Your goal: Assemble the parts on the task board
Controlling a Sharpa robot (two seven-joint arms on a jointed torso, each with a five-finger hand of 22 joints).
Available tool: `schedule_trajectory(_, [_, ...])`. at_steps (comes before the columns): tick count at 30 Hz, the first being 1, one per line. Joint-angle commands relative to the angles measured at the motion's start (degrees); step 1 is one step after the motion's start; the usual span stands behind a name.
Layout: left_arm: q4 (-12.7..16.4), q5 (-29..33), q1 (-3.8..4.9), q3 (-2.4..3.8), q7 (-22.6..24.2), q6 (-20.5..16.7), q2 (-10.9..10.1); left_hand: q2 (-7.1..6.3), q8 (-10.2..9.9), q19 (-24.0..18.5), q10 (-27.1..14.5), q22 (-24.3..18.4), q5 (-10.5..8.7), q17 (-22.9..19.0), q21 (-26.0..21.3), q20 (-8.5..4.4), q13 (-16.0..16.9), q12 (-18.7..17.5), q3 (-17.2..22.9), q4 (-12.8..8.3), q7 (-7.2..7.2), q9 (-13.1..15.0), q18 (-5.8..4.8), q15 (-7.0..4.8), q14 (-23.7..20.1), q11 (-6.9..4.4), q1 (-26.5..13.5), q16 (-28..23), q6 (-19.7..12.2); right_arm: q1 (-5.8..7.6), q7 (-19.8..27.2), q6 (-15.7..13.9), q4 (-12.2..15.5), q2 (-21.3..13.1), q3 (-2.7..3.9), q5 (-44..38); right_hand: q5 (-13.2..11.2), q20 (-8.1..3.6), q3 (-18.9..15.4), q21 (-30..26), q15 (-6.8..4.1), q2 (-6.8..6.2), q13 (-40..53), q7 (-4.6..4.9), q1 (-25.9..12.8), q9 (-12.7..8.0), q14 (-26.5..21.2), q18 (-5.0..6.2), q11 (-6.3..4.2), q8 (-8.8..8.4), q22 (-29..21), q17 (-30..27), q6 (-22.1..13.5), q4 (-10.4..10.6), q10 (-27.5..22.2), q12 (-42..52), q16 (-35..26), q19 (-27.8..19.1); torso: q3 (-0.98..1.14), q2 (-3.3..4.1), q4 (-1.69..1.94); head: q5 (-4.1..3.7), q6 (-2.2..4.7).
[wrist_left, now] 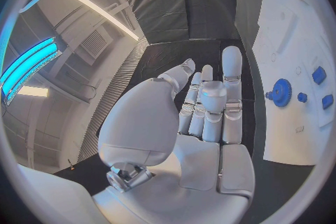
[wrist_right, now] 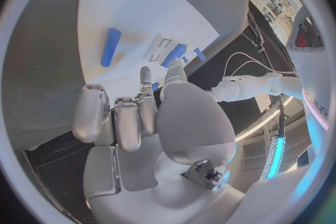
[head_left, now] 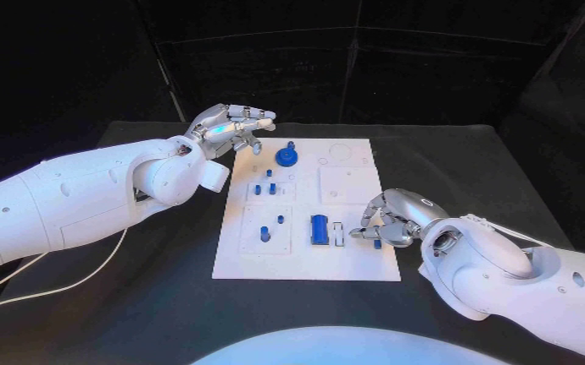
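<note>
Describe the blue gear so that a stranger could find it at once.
Look at the white task board in the middle of the black table. Near its far edge, close to the left hand, lies the blue gear. It is round and toothed; the other blue parts are small pegs or blocks.

The board (head_left: 347, 265) lies in the middle of the table (head_left: 488, 171). A gear (head_left: 287, 157) stands near the board's far edge, a block (head_left: 319, 228) near its near edge, and a peg (head_left: 265, 233) left of the block. The left hand (head_left: 232, 131) is at the board's far left corner, the right hand (head_left: 392, 216) over its right edge.
</note>
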Motion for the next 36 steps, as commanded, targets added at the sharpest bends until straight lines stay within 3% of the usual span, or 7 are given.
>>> schedule_trajectory(1, [0.10,-0.09,0.07,0.04,0.15,0.44,-0.01,0.12,0.26,-0.04,-0.41,0.05,0.25,-0.04,-0.31,0.51,0.08,0.35,0.26,-0.15,-0.07,-0.02,0.82,0.03,-0.25,-0.13,0.08,0.32,-0.34,0.12,1.34,-2.16,0.74,-1.98,0.02,3.44,0.29,0.03,-0.01,-0.35,0.36,0.92,2.60,0.07,0.99,-0.02,4.11,0.40,0.09,-0.47,-0.12,5.30,-0.86,0.49,-0.38,-2.68,-0.25,-0.35,-0.08,-0.06,-0.20,-0.55,0.14])
schedule_trajectory(4, [0.14,-0.09,0.07,0.04,0.18,0.50,0.09,0.12,0.26,-0.04,-0.41,0.05,0.25,-0.04,-0.31,0.51,0.08,0.35,0.26,-0.15,-0.07,-0.02,0.82,0.03,-0.25,-0.13,0.08,0.32,-0.34,0.12,0.81,0.82,0.20,-3.19,0.01,3.73,0.09,0.21,-0.14,-0.31,0.56,1.09,2.79,0.34,1.21,-0.29,4.13,0.37,0.33,-1.16,0.03,5.38,-1.56,0.77,-0.22,-2.41,-0.24,-0.29,-0.10,-0.07,-0.17,-0.96,0.49])
schedule_trajectory(9, [0.11,-0.09,0.06,0.04,0.26,0.53,0.38,0.12,0.26,-0.04,-0.41,0.05,0.25,-0.04,-0.31,0.51,0.08,0.35,0.26,-0.15,-0.07,-0.02,0.82,0.03,-0.25,-0.13,0.08,0.32,-0.34,0.07,-0.03,3.25,-1.12,-3.92,-0.03,3.89,0.26,0.28,-0.12,-0.23,0.63,1.21,2.88,0.41,1.47,-0.41,4.15,0.34,0.38,-1.43,0.20,5.47,-1.61,0.80,-0.11,-2.27,-0.20,-0.20,0.10,0.03,-0.18,-1.16,0.62])
schedule_trajectory(11, [0.14,-0.09,0.06,0.03,0.24,0.51,0.45,0.08,0.32,-0.04,-0.48,0.06,0.34,-0.05,-0.31,0.51,0.08,0.42,0.31,-0.20,-0.05,-0.01,0.82,0.03,-0.26,-0.11,0.09,0.34,-0.38,0.06,-1.07,3.61,-1.58,-3.79,-0.04,3.89,0.32,0.32,-0.22,-0.23,0.65,1.16,2.92,0.45,1.41,-0.46,4.16,0.34,0.42,-1.57,0.21,5.51,-1.60,0.91,-0.07,-2.21,-0.19,-0.19,0.03,0.03,-0.23,-1.25,0.67])
schedule_trajectory(16, [0.23,-0.09,0.06,0.03,0.19,0.50,0.63,0.07,0.33,-0.04,-0.49,0.06,0.35,-0.08,-0.31,0.51,0.08,0.43,0.31,-0.19,-0.04,-0.01,0.82,0.04,-0.26,-0.10,0.07,0.33,-0.39,0.03,-3.70,4.27,-2.41,-3.39,-0.05,3.91,0.43,0.46,-0.95,-0.23,0.75,0.90,2.91,0.47,0.68,-0.67,4.17,0.36,0.48,-2.11,0.23,5.52,-1.11,1.84,0.00,-2.20,-0.20,-0.15,-0.11,0.00,0.12,-1.54,0.62])
schedule_trajectory(22, [0.22,-0.09,0.06,0.02,0.18,0.53,0.68,0.07,0.33,-0.04,-0.49,0.06,0.35,-0.08,-0.31,0.51,0.08,0.43,0.31,-0.19,-0.04,-0.01,0.82,0.04,-0.26,-0.10,0.07,0.33,-0.39,0.01,-5.42,5.29,-3.48,-2.22,-0.06,5.13,0.19,0.50,-1.71,-0.47,0.75,0.78,2.65,0.41,-0.51,-0.77,4.10,0.45,0.46,-2.47,-0.17,5.22,-0.63,2.73,-0.17,-2.56,-0.38,-0.34,0.00,0.05,-0.05,-1.27,0.57])
schedule_trajectory(36, [0.25,-0.09,0.06,0.02,0.15,0.62,0.66,0.04,0.35,-0.04,-0.52,0.07,0.36,-0.04,-0.32,0.52,0.08,0.47,0.29,-0.15,-0.01,-0.01,0.82,0.05,-0.26,-0.07,-0.02,0.36,-0.42,-0.03,-5.61,6.49,-4.63,-0.04,-0.08,5.29,0.27,0.42,-1.27,-0.67,0.65,0.36,2.56,0.30,2.99,-0.81,4.10,0.49,0.34,-2.98,-0.33,5.19,0.27,1.08,-0.29,-2.70,-0.48,-0.41,-0.01,0.05,0.00,-1.45,0.00])
